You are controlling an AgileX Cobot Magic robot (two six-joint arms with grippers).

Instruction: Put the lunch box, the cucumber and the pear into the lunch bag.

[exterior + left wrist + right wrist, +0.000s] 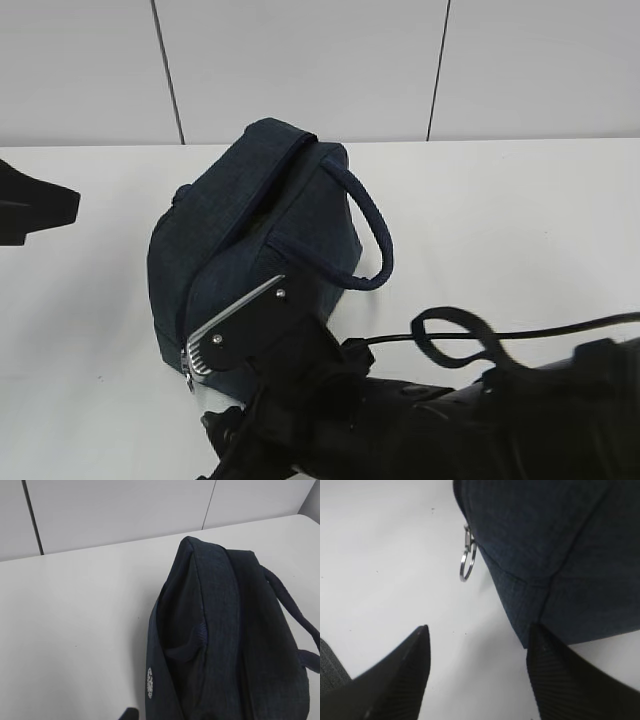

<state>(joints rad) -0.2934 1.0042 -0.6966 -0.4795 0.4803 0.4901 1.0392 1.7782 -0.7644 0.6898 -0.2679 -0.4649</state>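
The lunch bag [255,235] sits zipped on the white counter [520,230], so the right tool [477,672] hovers released near its pull ring [467,566], likely to unzip; the left tool is partly open above the counter

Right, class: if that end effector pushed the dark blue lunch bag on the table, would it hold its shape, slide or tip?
The lunch bag looks like soft fabric, and its top sags in folds, so it would probably dent before it moves. Its broad base rests on the smooth white table, so sliding seems likelier than tipping. The handle loops loosely and would likely flop.
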